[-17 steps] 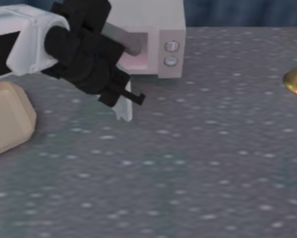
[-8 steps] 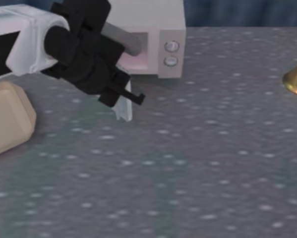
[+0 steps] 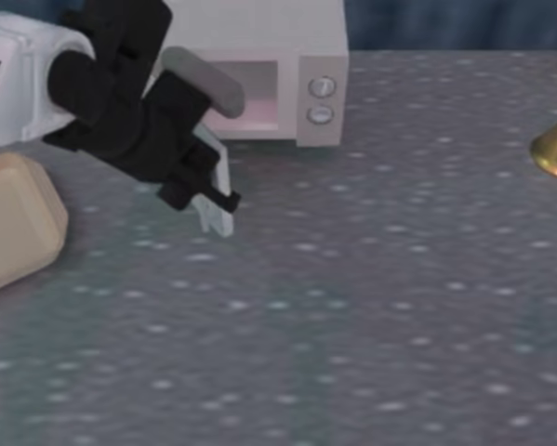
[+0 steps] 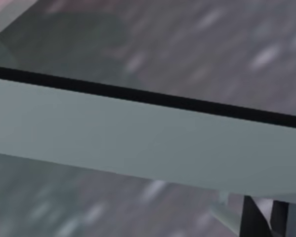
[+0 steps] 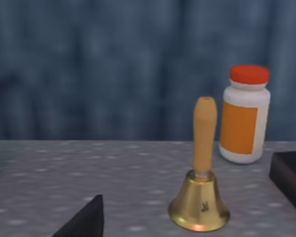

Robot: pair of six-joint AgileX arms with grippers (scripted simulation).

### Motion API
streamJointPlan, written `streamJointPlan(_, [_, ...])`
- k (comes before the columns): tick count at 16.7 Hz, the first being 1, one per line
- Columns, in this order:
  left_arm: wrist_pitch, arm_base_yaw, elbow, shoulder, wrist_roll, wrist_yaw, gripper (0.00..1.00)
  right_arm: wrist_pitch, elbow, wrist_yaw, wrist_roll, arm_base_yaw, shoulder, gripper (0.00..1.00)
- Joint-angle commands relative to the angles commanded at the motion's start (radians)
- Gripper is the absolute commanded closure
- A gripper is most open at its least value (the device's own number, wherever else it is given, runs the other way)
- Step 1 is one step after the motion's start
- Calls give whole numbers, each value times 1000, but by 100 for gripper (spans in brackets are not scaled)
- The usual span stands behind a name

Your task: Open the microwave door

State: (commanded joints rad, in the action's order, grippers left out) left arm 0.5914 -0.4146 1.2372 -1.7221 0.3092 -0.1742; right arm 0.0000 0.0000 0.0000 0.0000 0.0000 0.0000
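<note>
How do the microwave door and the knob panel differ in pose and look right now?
The microwave door stands swung out from the microwave, leaving the pale cavity open; the knob panel sits flush on the front. The door is held at its free edge by the left claw, while nothing touches the panel. The panel carries two round silver knobs; the door shows none. Both are light grey.

White microwave at table's rear, microwave door swung wide.
</note>
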Motion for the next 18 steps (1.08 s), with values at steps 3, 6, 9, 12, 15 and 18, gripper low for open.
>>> streamJointPlan(3, [-1,6,-2,7,13,-8,100,0,0,0,0,0,0,0])
streamJointPlan(6, [-1,6,-2,7,13,-8,100,0,0,0,0,0,0,0])
streamJointPlan(9, [-1,6,-2,7,13,-8,100,0,0,0,0,0,0,0])
streamJointPlan(12, [-1,6,-2,7,13,-8,100,0,0,0,0,0,0,0])
streamJointPlan(15, [-1,6,-2,7,13,-8,100,0,0,0,0,0,0,0])
streamJointPlan(18, [-1,6,-2,7,13,-8,100,0,0,0,0,0,0,0])
